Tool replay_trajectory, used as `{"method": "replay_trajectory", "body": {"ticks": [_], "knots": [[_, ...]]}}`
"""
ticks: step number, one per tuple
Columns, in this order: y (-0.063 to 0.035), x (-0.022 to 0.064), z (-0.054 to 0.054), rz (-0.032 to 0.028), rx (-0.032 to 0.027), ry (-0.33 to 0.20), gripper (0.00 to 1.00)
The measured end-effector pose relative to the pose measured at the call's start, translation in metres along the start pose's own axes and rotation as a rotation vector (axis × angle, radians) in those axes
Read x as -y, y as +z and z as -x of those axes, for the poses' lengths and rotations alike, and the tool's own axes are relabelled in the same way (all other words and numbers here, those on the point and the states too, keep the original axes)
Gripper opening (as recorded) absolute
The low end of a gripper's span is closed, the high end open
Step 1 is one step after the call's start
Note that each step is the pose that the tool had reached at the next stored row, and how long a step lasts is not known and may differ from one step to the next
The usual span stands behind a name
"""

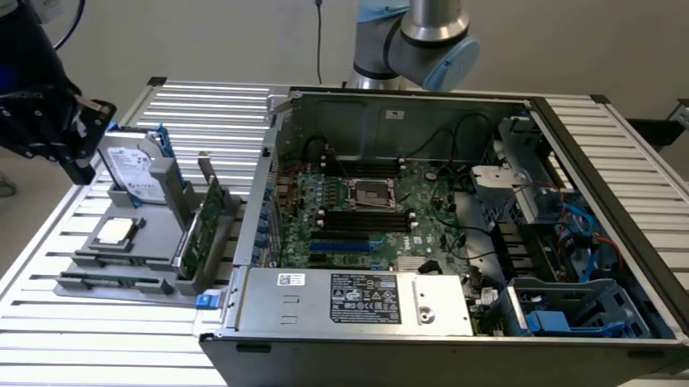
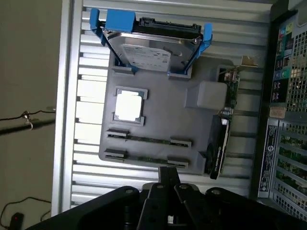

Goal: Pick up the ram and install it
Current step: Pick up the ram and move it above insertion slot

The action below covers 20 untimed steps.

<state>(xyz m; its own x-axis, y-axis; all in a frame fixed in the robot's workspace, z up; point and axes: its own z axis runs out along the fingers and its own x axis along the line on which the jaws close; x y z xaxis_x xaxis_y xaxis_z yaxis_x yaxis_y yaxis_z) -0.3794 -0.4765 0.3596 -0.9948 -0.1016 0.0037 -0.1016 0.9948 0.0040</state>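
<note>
Two rams stand on edge in the slots of a grey holder tray [image 2: 158, 115]: one ram [image 2: 148, 140] and a second ram [image 2: 146, 159] closer to my fingers. In the exterior view a ram [image 1: 108, 280] sits at the tray's [image 1: 129, 242] front edge. My gripper [image 2: 168, 171] hovers above the tray, just off the edge nearest the rams, shut with nothing in it. In the exterior view the gripper [image 1: 80, 171] hangs at the far left, above the tray.
The tray also carries a hard drive in a blue bracket [image 2: 151, 50], a square silver processor [image 2: 128, 106] and an upright green expansion card [image 2: 223, 124]. An open computer case [image 1: 603, 242] with its motherboard [image 1: 366, 210] stands to the exterior view's right on a slatted metal table [image 1: 97, 339].
</note>
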Motion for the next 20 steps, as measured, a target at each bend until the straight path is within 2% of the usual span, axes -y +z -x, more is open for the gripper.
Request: {"method": "replay_trajectory", "body": {"ticks": [20], "knots": [[0.0025,0.0,0.0,-0.0015,-0.0002,-0.365,0.11]]}}
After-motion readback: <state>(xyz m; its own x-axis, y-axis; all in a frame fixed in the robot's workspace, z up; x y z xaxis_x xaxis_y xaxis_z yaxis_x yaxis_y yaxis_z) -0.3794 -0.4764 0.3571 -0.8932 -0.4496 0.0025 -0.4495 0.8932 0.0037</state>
